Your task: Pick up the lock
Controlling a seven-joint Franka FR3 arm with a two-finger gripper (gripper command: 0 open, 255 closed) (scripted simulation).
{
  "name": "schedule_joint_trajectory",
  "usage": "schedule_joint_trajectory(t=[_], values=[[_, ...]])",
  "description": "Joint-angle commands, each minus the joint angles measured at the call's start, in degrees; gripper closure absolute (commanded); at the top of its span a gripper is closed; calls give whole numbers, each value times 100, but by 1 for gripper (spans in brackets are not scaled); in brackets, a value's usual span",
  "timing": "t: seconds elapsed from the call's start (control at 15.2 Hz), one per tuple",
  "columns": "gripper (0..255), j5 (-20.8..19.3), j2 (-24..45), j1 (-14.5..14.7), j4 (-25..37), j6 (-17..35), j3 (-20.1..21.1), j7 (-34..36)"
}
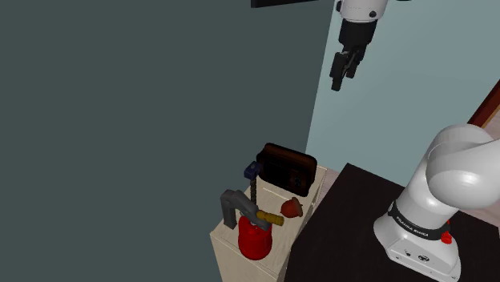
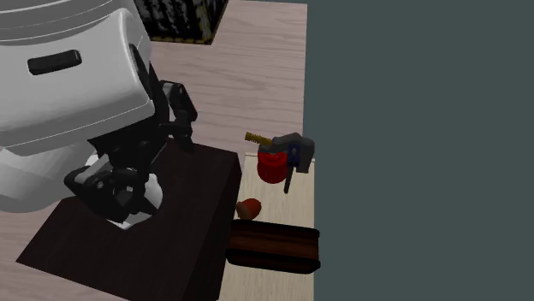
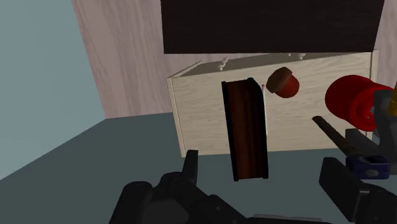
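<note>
- The gripper [image 1: 343, 74] hung high in the shoulder view's upper middle. In the wrist view its fingers [image 3: 190, 167] stood apart, clasping nothing.
- The lock [image 1: 254, 238], seemingly the red body with the grey shackle [image 1: 235, 204], lay on the pale cabinet [image 1: 227, 248] at lower centre. It was well below and left of the gripper, with its long axis roughly up-down in the frame.
- The wrist view placed the lock off toward the right finger, past the dark box [image 3: 245, 130].
- The second exterior view showed a gold threaded rod [image 2: 257, 138] jutting towards the upper left.
</note>
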Motion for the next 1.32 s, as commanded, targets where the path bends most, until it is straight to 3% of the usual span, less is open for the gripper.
schedule_joint_trajectory(t=[0.0,0.66,1.25], values=[[0,0,0,0,0,0,0,0],[0,530,1233,424,-406,1484,497,472],[0,847,2768,754,-213,2742,966,822]])
